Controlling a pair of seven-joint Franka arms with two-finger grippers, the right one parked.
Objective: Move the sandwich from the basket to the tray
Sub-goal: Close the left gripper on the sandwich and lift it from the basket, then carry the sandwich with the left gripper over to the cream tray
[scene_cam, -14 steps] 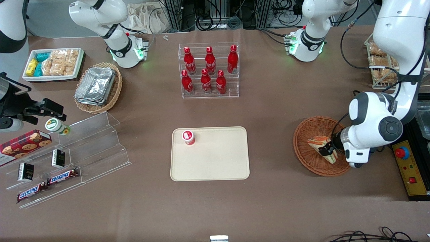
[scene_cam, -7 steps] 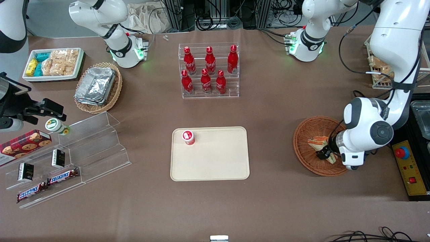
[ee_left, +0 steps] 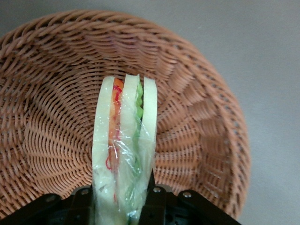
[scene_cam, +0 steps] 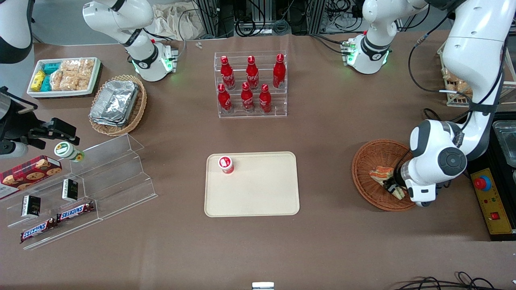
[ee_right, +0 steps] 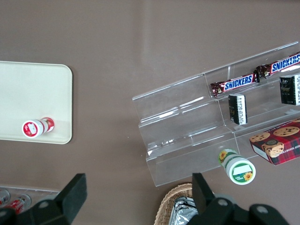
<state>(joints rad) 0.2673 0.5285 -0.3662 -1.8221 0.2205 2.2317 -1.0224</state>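
The sandwich [scene_cam: 380, 173] stands on edge in the reddish-brown wicker basket [scene_cam: 367, 159] toward the working arm's end of the table. In the left wrist view the wrapped sandwich [ee_left: 124, 136] shows its pale bread with orange, red and green layers, over the basket's weave [ee_left: 197, 117]. My left gripper [scene_cam: 393, 186] is down in the basket, and its black fingers [ee_left: 155, 202] press on both faces of the sandwich. The beige tray [scene_cam: 258, 193] lies mid-table, well apart from the basket, and also shows in the right wrist view [ee_right: 28, 93].
A small red-and-white capped bottle [scene_cam: 226, 164] stands on the tray's corner. A rack of red cola bottles [scene_cam: 250, 86] stands farther from the camera than the tray. A yellow box with a red button [scene_cam: 489, 201] sits beside the basket.
The left arm's wrist has shifted a little toward the tray and nearer the camera. The sandwich still stands on edge, now between the fingers.
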